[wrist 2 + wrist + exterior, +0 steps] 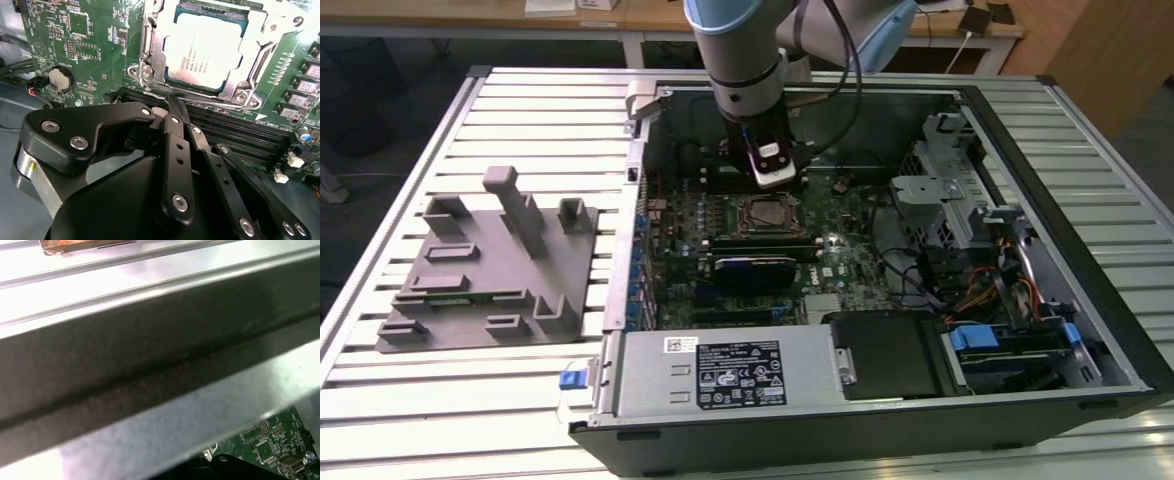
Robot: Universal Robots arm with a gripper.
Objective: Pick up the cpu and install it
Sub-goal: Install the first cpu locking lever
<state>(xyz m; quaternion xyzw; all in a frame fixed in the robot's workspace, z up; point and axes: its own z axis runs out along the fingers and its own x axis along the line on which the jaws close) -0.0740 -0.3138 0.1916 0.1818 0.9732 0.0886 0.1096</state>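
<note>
- Exterior view: an open computer case (1067,130) is laid flat on a slatted metal table (520,100), and pretty much everything is packed inside it: the green motherboard (854,240), a power supply box (720,370) with a sticker along the near wall, and a drive cage with loose cables (987,280) on the exterior view's right of the motherboard.
- The socket (762,212) is seen mid-board, with the gripper (773,180) hung just behind it. The arm above is cut off by the frame edge.
- A grey moulded fixture (487,270) with upright pegs is parked on the table, outside the case on the exterior view's left.
- Second wrist view: the cpu (205,50), a flat square with a pale matte metal top, is already sat inside the socket's shiny steel frame (150,60). A round coin battery (59,78) is held in the board well off to one side of the socket.
- The black fingers (176,112) are pressed together with nothing pinched, tips just beside the frame's lever side; whether the frame is touched can't be told.
- First wrist view: the case's dark metal wall (150,365) is seen up close and blurred, with a sliver of green board (270,440) peeking beyond it.
</note>
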